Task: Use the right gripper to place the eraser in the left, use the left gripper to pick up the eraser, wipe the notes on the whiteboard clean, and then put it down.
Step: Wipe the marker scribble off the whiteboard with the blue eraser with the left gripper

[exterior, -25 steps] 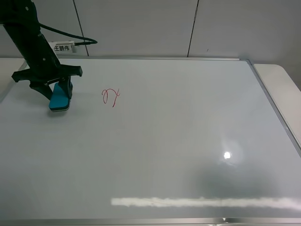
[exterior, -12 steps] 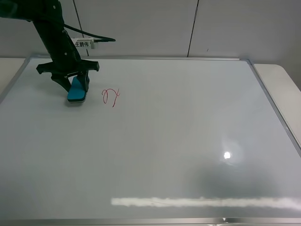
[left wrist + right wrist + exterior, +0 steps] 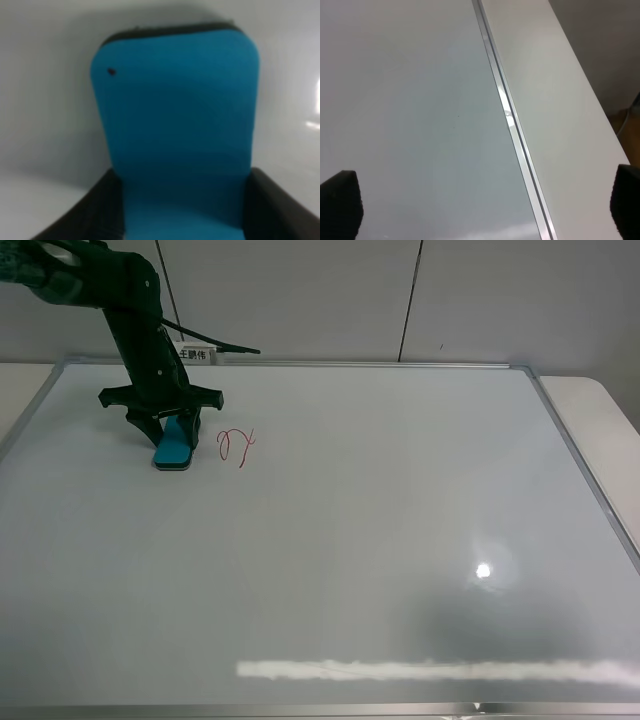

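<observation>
The left end effector (image 3: 170, 436) is clamped narrow on the eraser (image 3: 173, 452); in the left wrist view its two black fingers (image 3: 87, 212) press against the long sides of the teal block, with the dark felt edge showing at the far end. The eraser sits in the upper left part of the whiteboard (image 3: 380, 540) as the high camera sees it; it appears to rest felt-down on the glossy face, though I cannot say for sure that it touches. It is just beside the notes (image 3: 236, 446), on their left, with a narrow strip of clean board between them. The red scribble is whole, both loops and the tail unsmudged.

The right end effector (image 3: 482, 205) stands wide with nothing between its tips; it hangs over the board's right edge, where the silver frame (image 3: 507, 115) meets the pale surface (image 3: 555, 100), and the high view does not show it.

By my reading the pick-up is done, and the step in hand is the approach to wiping; no stroke has crossed the marks yet. The next move calls for sliding the eraser rightward in the high view over the scribble, with the felt flat and pressed down; a tilted block would likely leave streaks, so more than one pass may be needed; after that, setting it down and letting go.
</observation>
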